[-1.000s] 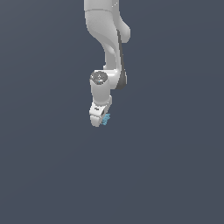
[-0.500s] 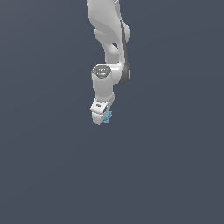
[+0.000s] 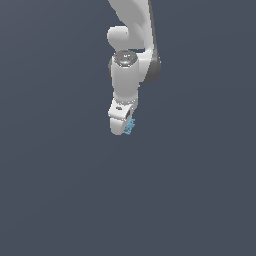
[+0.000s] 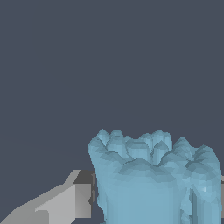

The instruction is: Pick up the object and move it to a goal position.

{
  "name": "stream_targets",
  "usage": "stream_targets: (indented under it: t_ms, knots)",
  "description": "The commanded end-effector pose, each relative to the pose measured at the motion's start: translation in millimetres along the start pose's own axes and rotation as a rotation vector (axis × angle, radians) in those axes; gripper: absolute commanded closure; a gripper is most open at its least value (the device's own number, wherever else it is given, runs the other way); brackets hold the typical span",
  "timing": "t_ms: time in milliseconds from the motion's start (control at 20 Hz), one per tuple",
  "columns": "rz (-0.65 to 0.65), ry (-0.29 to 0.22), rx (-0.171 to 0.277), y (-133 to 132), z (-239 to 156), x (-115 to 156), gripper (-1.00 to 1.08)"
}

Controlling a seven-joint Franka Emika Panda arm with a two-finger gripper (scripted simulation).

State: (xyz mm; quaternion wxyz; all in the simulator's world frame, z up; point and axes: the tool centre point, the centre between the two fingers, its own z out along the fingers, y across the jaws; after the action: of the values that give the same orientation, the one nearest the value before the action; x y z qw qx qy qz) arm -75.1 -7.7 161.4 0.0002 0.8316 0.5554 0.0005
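The scene is seen by the exterior view from well back, with the white Panda arm taken as landmark: it descends from the upper edge near the middle of the frame, and its white gripper is shown small against a plain dark grey-blue backdrop. The direction from which this camera looks cannot be told.

The wrist view is taken from on the arm itself, looking past a grey finger at very close range, so that the light-blue, ridged, toothed object fills much of the frame.

Both views share the fingertip region and that object, seen tiny beside the arm's tip in the exterior view.
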Motion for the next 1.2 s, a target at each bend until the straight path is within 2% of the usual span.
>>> stream_targets:
  t_ms: [0, 650, 1150]
  knots:
    - [0.000, 0.000, 0.001, 2, -25, 11, 1.08]
    - [0.000, 0.000, 0.001, 16, -145, 64, 1.08]
    - [0.001, 0.000, 0.001, 25, -191, 85, 1.08]
